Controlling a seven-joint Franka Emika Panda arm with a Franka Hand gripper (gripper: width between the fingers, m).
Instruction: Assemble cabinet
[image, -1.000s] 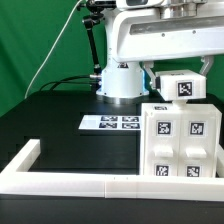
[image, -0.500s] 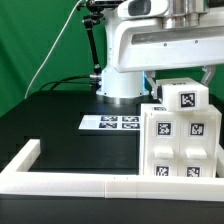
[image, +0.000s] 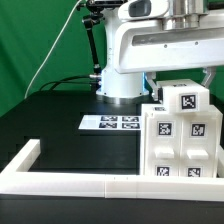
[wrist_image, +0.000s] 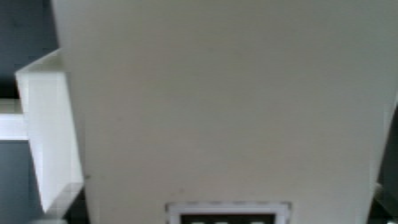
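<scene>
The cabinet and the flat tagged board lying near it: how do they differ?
The cabinet is a tall boxy body; the marker board is a thin flat sheet. The cabinet's tags face the camera; the marker board's face up. Both are white with black-and-white tags.

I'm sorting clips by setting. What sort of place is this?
Probably a robotics lab test bench: a white robot arm stands on a black table, with a green backdrop behind and a marker board lying beside a tagged cabinet.

bright even light, soft shadows, wrist view blurred close-up
</scene>
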